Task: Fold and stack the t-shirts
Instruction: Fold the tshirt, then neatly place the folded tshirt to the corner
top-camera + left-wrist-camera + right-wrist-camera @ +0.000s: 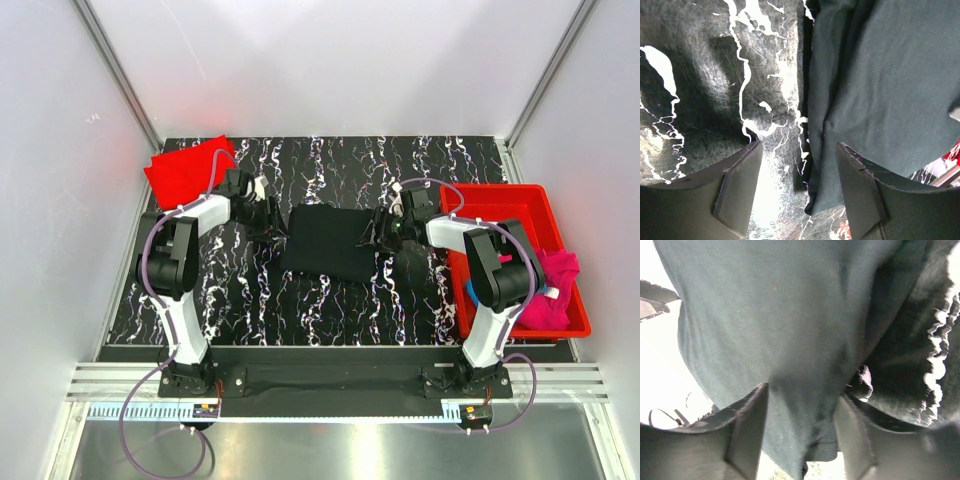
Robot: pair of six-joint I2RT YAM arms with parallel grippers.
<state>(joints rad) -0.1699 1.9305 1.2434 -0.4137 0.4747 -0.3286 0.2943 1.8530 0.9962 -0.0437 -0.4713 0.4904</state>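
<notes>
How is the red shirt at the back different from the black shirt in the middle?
Colour: the red shirt is bright, the black shirt is dark.
Place: the red shirt lies in the far left corner of the table, the black shirt at its centre.
Attention: open jaws sit at both side edges of the black shirt, and none are at the red shirt.
Both lie flat, folded into rough four-sided shapes.

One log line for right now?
left gripper open, left edge of black cloth t-shirt; right gripper open, right edge; red cloth t-shirt at far-left corner
</notes>
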